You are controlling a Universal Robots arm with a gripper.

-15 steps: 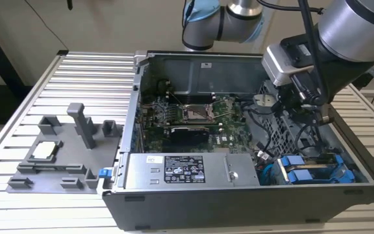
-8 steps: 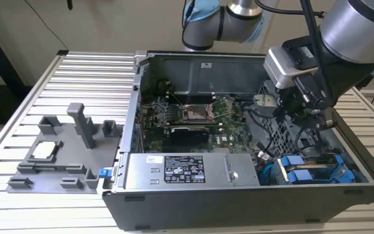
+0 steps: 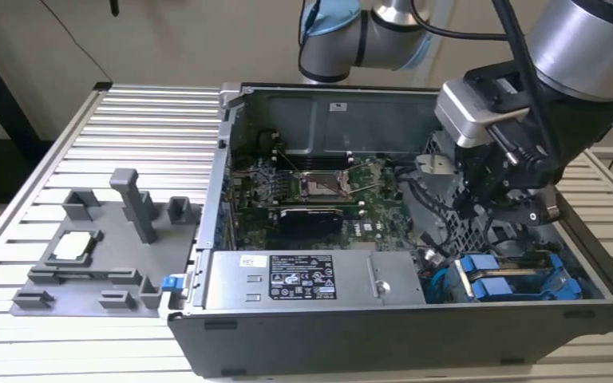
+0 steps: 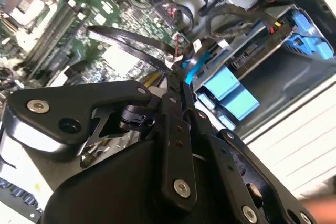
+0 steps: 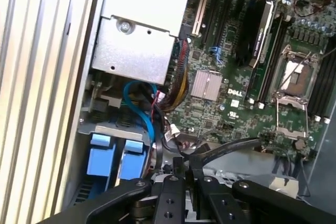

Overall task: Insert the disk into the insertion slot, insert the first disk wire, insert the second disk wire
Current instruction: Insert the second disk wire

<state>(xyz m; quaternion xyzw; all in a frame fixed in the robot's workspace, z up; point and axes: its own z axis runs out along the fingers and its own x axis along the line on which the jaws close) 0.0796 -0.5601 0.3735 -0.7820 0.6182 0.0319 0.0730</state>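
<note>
Blue carrier frames of the disk (image 3: pixel 498 279) sit inside the insertion slot, the grey perforated drive cage (image 3: pixel 447 203), at the case's corner on the exterior view's right. The blue handles (image 5: pixel 113 158) show in both wrist views, and the disk's edge (image 4: pixel 231 90) lies off to the side of the fingertips. My gripper (image 3: pixel 514 223) hangs over the cage, a little above the blue frames. Its fingers (image 4: pixel 176 90) are pressed together on the end of a black flat disk wire (image 5: pixel 231 147), which trails off over the motherboard. A light blue cable (image 5: pixel 142 108) loops beside the cage.
The open computer case (image 3: pixel 392 335) lies on a slatted metal table (image 3: pixel 147 120). A grey labelled power-supply box (image 3: pixel 306 279) fills the case's front, the motherboard (image 3: pixel 318 187) lies behind it. A grey fixture (image 3: pixel 104 247) holding a small chip stands on the exterior view's left.
</note>
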